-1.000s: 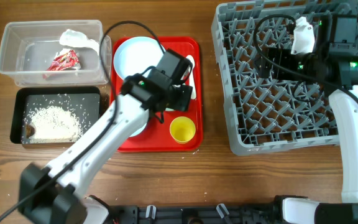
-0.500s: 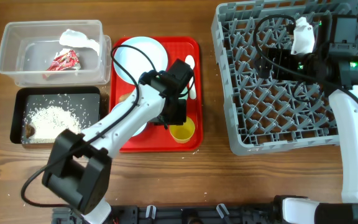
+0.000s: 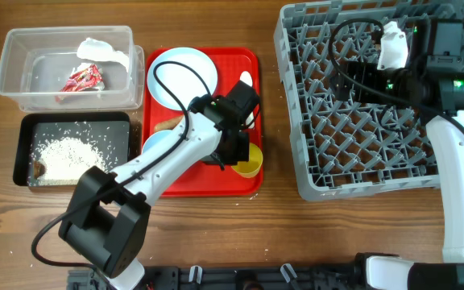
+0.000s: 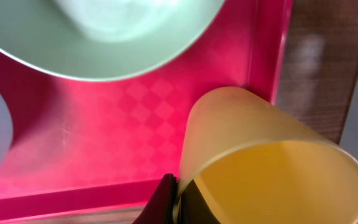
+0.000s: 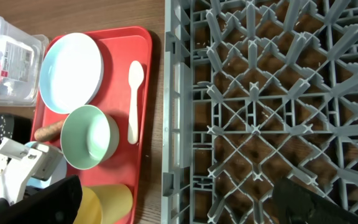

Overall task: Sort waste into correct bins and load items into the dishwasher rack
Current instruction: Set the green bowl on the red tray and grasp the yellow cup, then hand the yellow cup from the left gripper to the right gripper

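Smooth, thin-walled small yellow cup standing upright, rim pinched between left gripper fingers, checker-embossed flat red tray beneath, right gripper spread wide above large grey lattice-pegged plastic dishwasher rack, brown wood-grain table under all.
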Controlling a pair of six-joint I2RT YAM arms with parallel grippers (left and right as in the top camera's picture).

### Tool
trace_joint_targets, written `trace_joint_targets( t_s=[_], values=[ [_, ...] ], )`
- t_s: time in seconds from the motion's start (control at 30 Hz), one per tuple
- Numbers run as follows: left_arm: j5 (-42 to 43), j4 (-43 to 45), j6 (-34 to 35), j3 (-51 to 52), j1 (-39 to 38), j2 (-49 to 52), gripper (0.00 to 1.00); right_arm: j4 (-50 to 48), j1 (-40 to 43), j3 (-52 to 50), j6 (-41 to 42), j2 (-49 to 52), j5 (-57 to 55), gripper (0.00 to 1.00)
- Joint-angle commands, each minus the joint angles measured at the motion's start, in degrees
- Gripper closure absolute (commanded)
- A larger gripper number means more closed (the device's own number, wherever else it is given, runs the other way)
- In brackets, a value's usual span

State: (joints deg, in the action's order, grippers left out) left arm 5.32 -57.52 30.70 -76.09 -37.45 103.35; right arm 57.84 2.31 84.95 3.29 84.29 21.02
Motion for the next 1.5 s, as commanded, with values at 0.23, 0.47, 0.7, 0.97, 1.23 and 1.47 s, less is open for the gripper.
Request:
trace_joint_targets(
  t_s=[0.23, 0.47, 0.7, 0.97, 1.23, 1.47],
  values=[
    [39.9, 3.8, -8.0, -7.1, 21.1, -12.2, 0.96, -3.9, -0.2, -0.1, -1.1, 0.6, 23.3, 0.0],
    [70.7, 16.3, -8.0, -7.1, 32.6, -12.3, 0.96, -18.5, -4.4, -0.1, -8.2, 2.2, 51.2, 0.0],
    [74.4, 17.9, -8.1, -7.1, 32.0, -12.3, 0.96, -26.3, -8.9, -0.1, -15.4, 9.0, 67.7, 0.0],
    [74.1, 17.9, -9.5, -7.1, 28.7, -12.3, 0.96, -33.2, -14.0, -0.1, -13.6, 10.9, 68.9, 0.24],
    [72.1, 17.9, -9.5, -7.1, 28.7, -12.3, 0.61, -33.1, -14.0, -0.1, -13.2, 10.9, 68.9, 0.44],
    [70.4, 17.7, -9.5, -7.1, 28.7, -12.3, 0.5, -28.5, -7.2, -0.1, 1.2, 10.6, 43.6, 0.47]
  ],
)
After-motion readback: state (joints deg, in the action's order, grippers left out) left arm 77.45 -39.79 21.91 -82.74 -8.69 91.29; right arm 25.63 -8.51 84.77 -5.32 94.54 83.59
